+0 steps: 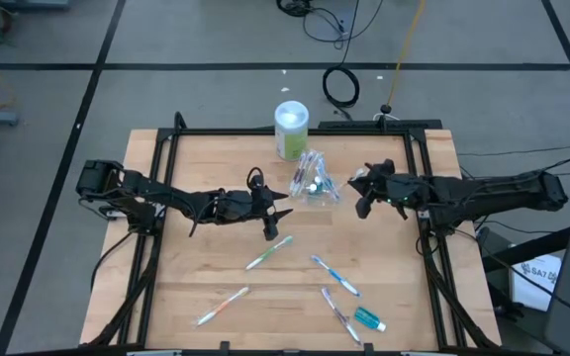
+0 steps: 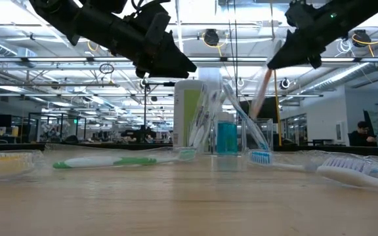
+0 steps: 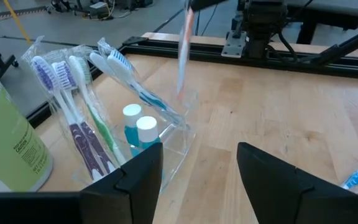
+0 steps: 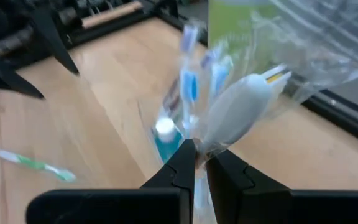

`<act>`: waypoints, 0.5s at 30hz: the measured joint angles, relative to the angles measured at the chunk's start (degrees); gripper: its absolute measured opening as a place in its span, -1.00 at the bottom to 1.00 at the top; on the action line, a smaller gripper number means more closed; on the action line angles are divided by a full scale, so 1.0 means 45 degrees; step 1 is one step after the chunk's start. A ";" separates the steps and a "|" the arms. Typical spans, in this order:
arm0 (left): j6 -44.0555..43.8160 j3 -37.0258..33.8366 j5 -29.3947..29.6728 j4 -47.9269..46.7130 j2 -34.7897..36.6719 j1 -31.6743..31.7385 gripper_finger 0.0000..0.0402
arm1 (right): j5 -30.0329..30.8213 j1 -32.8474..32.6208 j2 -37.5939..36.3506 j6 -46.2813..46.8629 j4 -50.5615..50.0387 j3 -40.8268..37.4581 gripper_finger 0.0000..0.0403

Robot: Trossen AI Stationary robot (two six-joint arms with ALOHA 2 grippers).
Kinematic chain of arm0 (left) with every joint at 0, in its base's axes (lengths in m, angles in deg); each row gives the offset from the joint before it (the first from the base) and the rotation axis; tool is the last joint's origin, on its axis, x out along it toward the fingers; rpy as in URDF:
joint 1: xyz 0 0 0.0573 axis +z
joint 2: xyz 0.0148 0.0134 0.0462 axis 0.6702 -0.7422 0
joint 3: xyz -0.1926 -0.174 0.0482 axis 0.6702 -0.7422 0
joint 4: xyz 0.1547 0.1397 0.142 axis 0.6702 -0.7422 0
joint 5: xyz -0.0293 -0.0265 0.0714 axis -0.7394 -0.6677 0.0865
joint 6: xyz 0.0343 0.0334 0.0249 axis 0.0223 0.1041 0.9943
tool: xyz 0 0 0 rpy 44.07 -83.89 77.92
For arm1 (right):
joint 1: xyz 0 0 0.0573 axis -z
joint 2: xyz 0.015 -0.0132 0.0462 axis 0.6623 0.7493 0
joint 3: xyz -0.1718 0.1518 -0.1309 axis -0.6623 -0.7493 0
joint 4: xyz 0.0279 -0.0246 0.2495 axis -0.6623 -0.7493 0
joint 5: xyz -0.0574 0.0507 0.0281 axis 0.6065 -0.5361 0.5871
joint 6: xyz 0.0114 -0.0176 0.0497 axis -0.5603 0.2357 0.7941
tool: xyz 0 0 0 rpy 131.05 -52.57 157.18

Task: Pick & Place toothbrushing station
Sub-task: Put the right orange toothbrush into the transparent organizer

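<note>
Right fingers [image 4: 195,163] pinch blurred toothbrush [image 4: 238,112] beside clear bag [image 3: 166,134]; left fingers [image 3: 197,171] spread, empty.

Readable text: only fragments on two things.
The green and white canister [image 3: 5,134] at the far middle of the table shows the large white letters "dis" on its green label, with small print below too fine to read. A white box [image 1: 540,269] on the floor at the right shows "SA7".
</note>
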 joint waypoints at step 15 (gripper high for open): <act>0.0002 0.0000 0.0006 0.0007 0.0000 0.0029 0.06 | -0.0049 0.0010 0.2476 0.0488 -0.0233 -0.0005 -0.91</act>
